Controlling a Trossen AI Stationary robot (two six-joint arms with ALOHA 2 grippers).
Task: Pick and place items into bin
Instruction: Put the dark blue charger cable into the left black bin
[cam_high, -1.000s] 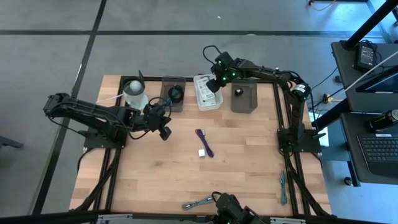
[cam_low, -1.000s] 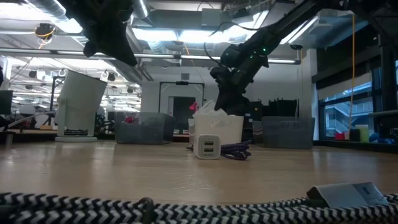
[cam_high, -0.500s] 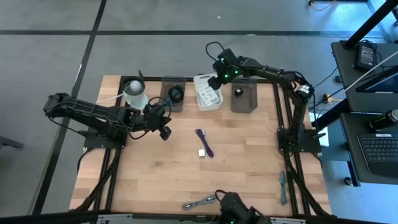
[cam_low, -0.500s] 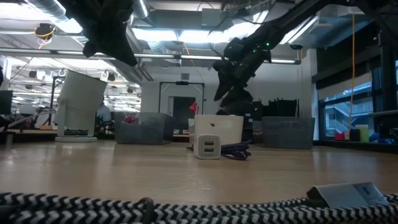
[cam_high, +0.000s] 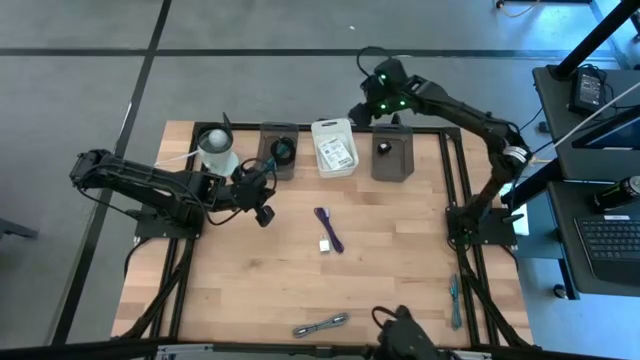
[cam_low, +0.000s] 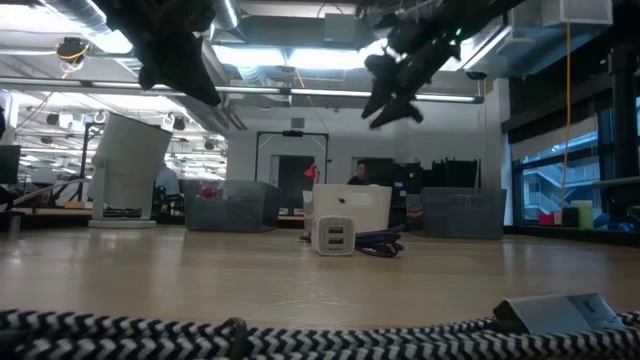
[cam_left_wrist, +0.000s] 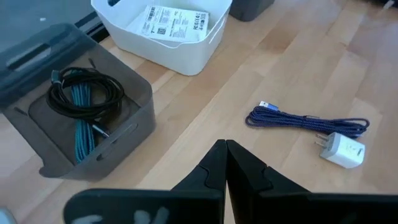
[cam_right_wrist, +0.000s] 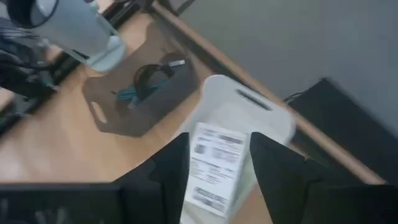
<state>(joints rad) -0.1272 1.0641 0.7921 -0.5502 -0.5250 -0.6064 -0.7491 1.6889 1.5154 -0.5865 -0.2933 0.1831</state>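
While the right gripper (cam_high: 368, 107) hung above the bench's (cam_high: 380, 260) far edge with fingers apart and empty, the purple cable (cam_high: 328, 228) lay mid-bench with its white charger (cam_high: 325, 244). Light and floppy, it looked best pinched at the stiff charger. The left gripper (cam_high: 264, 212) waited, fingers together.

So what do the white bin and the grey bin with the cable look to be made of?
White bin: likely glossy moulded plastic, with smooth rounded walls and rim. Grey bin: apparently matte, slightly translucent plastic with soft corners. The cable inside looks rubber-sheathed.
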